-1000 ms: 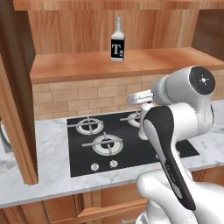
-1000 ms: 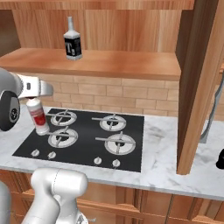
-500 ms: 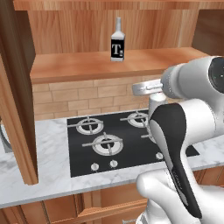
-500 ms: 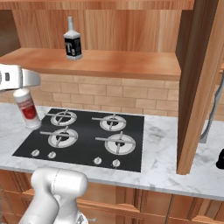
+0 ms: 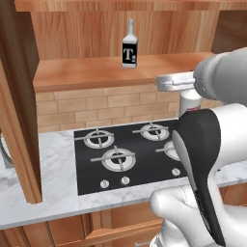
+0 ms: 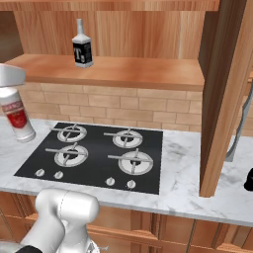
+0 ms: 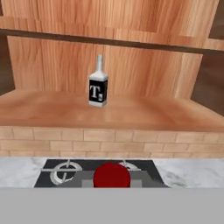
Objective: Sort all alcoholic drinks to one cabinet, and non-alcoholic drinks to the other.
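Observation:
My gripper (image 5: 185,89) is shut on the neck of the slim white bottle (image 6: 18,117) with a red cap (image 7: 112,176) and red label. It holds the bottle upright over the counter's edge beside the hob, below the level of the cabinet shelf. The squat clear "T" bottle (image 5: 129,46) (image 6: 82,48) (image 7: 98,89) stands upright on the open cabinet's wooden shelf (image 5: 91,72), ahead of the hand and higher. A small black bottle (image 6: 248,180) sits on the counter at the far right, cut off by the frame edge.
The open cabinet door (image 5: 19,120) (image 6: 222,99) juts out over the counter. A black four-burner hob (image 6: 99,153) lies in the marble counter (image 6: 183,173) under the shelf. Brick backsplash runs behind it.
The gripper has carried the white bottle up from beside the hob and back toward the base, toward the left edge of the right base view. The "T" bottle has not moved.

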